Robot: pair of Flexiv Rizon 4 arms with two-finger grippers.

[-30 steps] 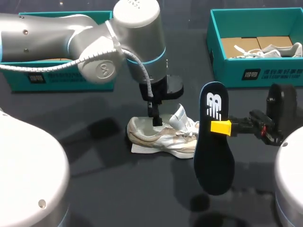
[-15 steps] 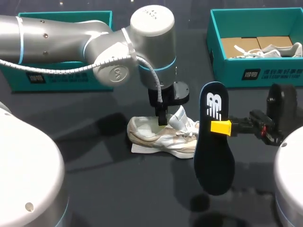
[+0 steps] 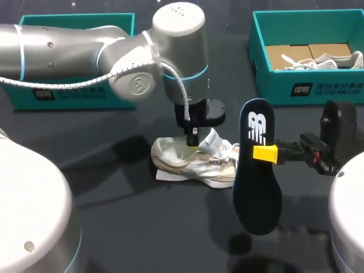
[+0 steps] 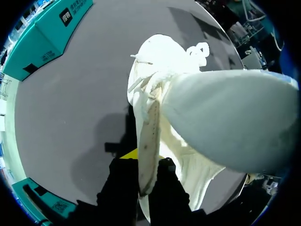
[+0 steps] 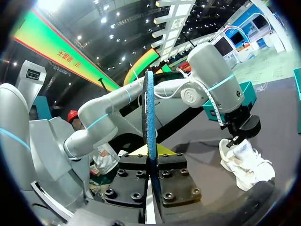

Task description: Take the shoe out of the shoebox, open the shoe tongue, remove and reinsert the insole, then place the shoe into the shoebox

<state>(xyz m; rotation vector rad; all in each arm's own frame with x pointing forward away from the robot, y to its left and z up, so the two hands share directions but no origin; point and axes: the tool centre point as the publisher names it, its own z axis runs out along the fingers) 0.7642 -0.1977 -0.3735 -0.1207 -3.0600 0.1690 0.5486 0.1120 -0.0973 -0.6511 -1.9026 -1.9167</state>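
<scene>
I am working at a robot manipulation station, a lab-style test cell. A dark matte tabletop (image 3: 142, 227) carries the work. My grey left arm (image 3: 85, 51) comes in from 9 o'clock and my right arm (image 3: 336, 133) from 3 o'clock. One teal shoebox (image 3: 85, 98) sits at 11 o'clock and a second teal shoebox (image 3: 324, 86) at 1 o'clock.

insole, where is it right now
Head view: the insole is held upright right of centre, clamped in the right claw, just right of the shoe.
</scene>
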